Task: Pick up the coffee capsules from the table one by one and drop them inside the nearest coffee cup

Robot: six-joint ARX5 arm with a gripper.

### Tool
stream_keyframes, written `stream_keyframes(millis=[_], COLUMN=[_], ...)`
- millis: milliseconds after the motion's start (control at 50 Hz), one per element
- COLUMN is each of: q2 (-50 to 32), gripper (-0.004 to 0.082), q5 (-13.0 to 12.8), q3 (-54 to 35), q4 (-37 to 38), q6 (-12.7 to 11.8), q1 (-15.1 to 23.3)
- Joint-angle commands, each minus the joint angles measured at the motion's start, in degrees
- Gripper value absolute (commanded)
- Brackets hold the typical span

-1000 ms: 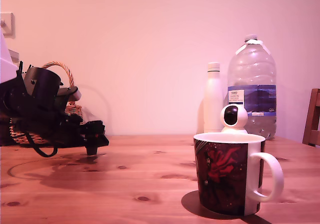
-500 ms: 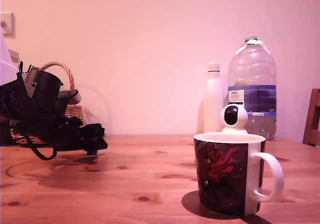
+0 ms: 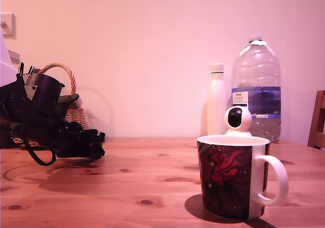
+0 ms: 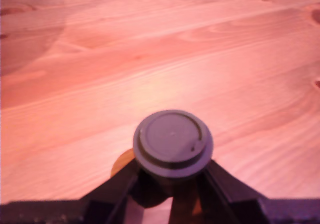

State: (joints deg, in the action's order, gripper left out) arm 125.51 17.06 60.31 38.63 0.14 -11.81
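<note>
low tabletop side view; close wrist view

Strong pink cast (both views); soft shadows; wrist view blurred.

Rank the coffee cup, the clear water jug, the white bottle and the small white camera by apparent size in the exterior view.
1. Water jug and coffee cup: similar; the cup is nearer, so unsure.
2. White bottle.
3. Small white camera.

Pine table (image 3: 127, 187), knotty planks; flowered coffee cup (image 3: 233, 176), white bottle (image 3: 217, 101), big water jug (image 3: 256, 88), wicker basket (image 3: 71, 111) sitting on it.
</note>
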Motion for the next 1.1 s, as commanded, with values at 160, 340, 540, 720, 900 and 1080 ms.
stream_keyframes(millis=[160,340,540,720,900,1080], q2=[-4.96,-10.01,-15.8,-21.99,-28.98,-35.58], gripper=[0.0162,0.0162,0.0162,0.0162,0.0162,0.0162], q5=[2.91,3.1,3.13,3.3,3.15,1.86], q3=[0.02,-1.42,-6.29,-12.35,-18.67,-24.28], q4=[-3.39,-7.13,-7.34,-7.41,-8.79,-11.52], q6=[-0.09,1.77,2.95,3.34,3.34,3.32], q1=[0.17,-0.02,-0.74,-1.9,-3.82,-6.71])
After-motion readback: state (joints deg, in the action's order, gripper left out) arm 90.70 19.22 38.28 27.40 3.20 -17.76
